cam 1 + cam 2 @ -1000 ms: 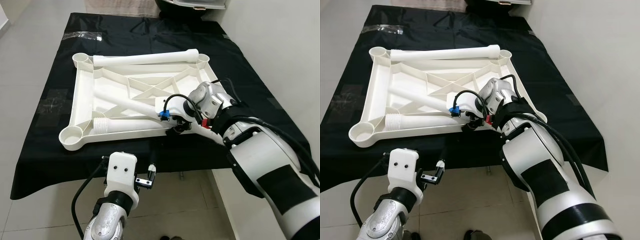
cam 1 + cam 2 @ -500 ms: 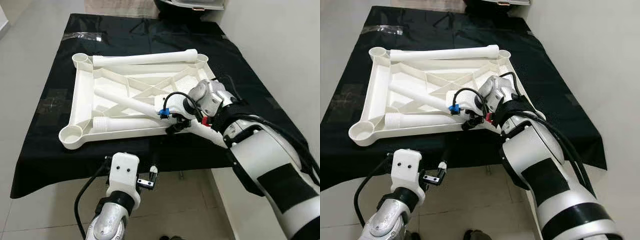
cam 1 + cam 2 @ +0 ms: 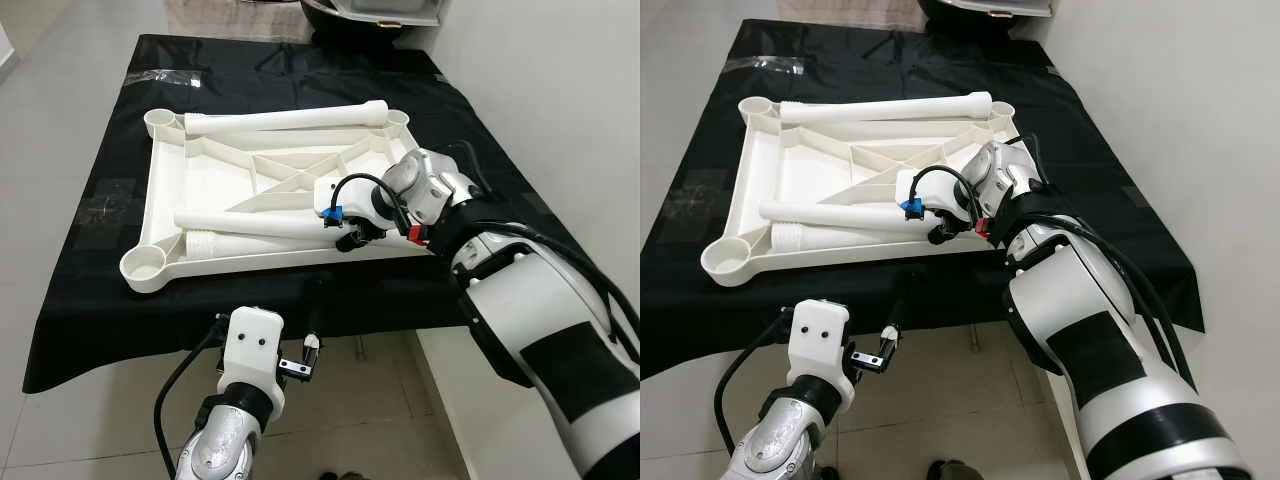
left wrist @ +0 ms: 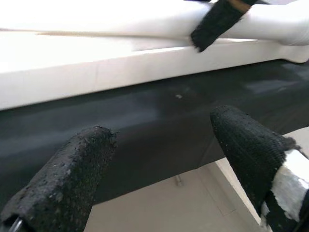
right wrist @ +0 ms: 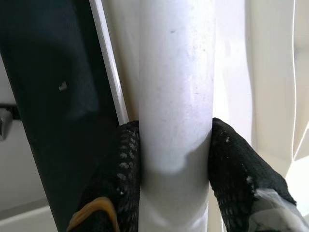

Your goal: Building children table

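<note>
A white leg (image 3: 250, 222) is held near its middle by the right claw (image 3: 352, 236), whose two black fingers (image 5: 120, 179) are pressed against opposite sides of the tube. The leg is laid roughly left to right across the near part of the white upturned tabletop (image 3: 165, 190), just above a second leg (image 3: 250, 246) that is lodged along the near rim, its ribbed end pointing left. A third leg (image 3: 285, 119) is laid along the far rim, between the two far corner sockets. A round socket (image 3: 142, 268) is seen at the near left corner of the tabletop.

The tabletop is set on a surface covered by a black cloth (image 3: 90, 300), which hangs over the near edge. The left claw (image 3: 300, 358) is held low in front of that near edge, over the tiled floor (image 3: 90, 420), with its fingers (image 4: 63, 179) spread wide and nothing between them. A dark object (image 3: 370, 15) is partly visible at the far edge.
</note>
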Motion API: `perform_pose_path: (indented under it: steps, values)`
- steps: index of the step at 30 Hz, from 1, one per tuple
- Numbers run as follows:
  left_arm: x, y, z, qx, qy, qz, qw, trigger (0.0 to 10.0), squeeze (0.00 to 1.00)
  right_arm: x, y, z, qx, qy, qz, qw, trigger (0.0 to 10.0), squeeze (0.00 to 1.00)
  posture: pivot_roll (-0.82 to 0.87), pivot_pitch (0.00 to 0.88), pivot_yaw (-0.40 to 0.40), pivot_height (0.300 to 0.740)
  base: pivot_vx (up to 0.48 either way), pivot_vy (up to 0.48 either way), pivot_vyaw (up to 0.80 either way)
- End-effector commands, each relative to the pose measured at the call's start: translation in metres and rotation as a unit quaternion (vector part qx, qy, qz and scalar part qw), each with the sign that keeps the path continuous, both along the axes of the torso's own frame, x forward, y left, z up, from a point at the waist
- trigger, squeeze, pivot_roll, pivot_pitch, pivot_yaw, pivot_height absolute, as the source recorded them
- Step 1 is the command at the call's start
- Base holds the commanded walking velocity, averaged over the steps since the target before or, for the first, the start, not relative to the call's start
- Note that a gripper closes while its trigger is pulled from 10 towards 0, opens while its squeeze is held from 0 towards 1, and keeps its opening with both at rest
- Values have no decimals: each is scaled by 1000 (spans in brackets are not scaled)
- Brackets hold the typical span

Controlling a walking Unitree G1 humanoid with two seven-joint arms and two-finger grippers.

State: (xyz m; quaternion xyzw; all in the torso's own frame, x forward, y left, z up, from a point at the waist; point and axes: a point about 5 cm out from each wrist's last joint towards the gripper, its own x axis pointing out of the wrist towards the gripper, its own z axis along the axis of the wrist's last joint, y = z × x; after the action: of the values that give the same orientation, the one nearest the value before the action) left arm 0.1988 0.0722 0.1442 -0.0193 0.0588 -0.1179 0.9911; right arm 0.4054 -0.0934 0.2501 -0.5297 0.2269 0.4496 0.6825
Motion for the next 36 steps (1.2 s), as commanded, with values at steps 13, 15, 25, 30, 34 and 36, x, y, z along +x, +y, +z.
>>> perform_pose_path:
  steps: [13,15,25,30,34,36]
  values:
    - [2,-21,6,-27,-16,-29,999,10000,0,-1,23,39,132,-21,22,991,0,0,41,93,-139,740,0,0,0]
    - [4,-20,5,-26,-16,-27,999,10000,0,-2,28,56,174,-23,32,984,0,0,36,80,-133,740,0,0,0]
    - [15,-12,3,-21,-24,-12,999,10000,0,-14,34,134,388,-39,71,918,0,0,44,14,-124,740,0,0,0]
    - [27,2,11,-13,-42,19,999,10000,0,-10,21,145,557,-33,23,830,0,0,56,0,-120,740,0,0,0]
    - [39,19,20,-6,-70,40,997,10000,1000,-2,2,130,635,-27,-30,771,0,0,61,0,-108,740,0,0,0]
    - [45,27,25,24,-90,47,995,10000,1000,1,-5,119,673,-6,-52,738,0,0,62,0,-99,740,0,0,0]
